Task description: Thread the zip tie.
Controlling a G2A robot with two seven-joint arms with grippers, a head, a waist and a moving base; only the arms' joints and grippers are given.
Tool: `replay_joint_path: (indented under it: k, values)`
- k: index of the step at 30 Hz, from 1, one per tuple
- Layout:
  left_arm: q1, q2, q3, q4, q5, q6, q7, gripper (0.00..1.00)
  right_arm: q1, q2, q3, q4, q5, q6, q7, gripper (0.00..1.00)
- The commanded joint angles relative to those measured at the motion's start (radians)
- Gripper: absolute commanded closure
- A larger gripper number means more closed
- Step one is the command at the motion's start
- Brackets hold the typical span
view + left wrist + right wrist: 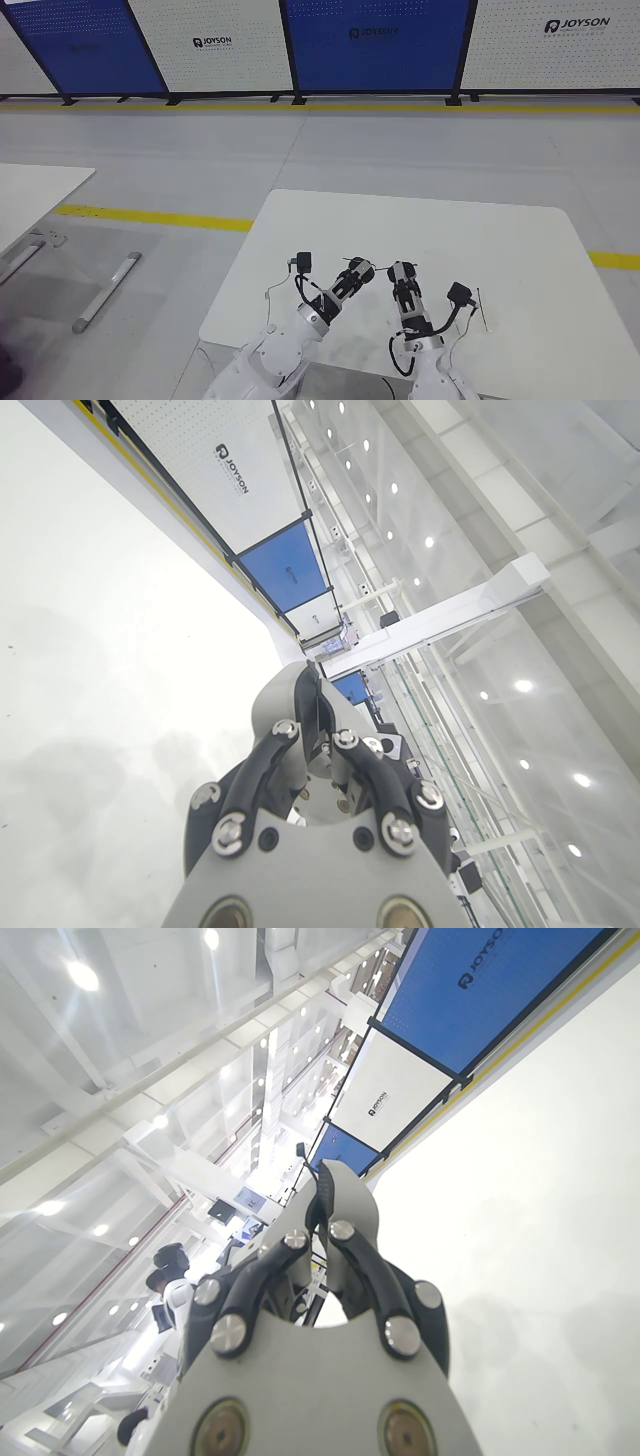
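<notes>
Left gripper (pixel 311 672) fingers pressed together; can't tell if anything sits between them. Right gripper (pixel 324 1170) fingers pinch a thin black zip tie (pixel 301 1150), whose head end pokes out past the tips. Both grippers sit over the white surface (pixel 480 240) near the robot's edge, tips tilted upward, close side by side but apart.
</notes>
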Motion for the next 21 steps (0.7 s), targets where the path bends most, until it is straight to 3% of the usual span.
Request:
replay_joint_path:
  k: [1, 7, 14, 21]
  values:
    - [0.0, 0.0, 0.0, 0.0, 0.0, 0.0, 0.0, 1.0, -0.001, -0.001, 0.0, 0.0, 0.003, 0.003, -0.002, 1.0]
    - [0.0, 0.0, 0.0, 0.0, 0.0, 0.0, 0.0, 1.0, 0.0, -0.005, 0.0, 0.003, 0.011, 0.0, 0.0, 0.99]
    - [0.0, 0.0, 0.0, 0.0, 0.0, 0.0, 0.0, 1.0, -0.002, -0.009, 0.0, 0.005, 0.011, -0.001, -0.008, 0.75]
    - [0.0, 0.0, 0.0, 0.0, 0.0, 0.0, 0.0, 1.0, -0.003, -0.012, 0.002, 0.009, 0.003, -0.001, -0.016, 0.75]
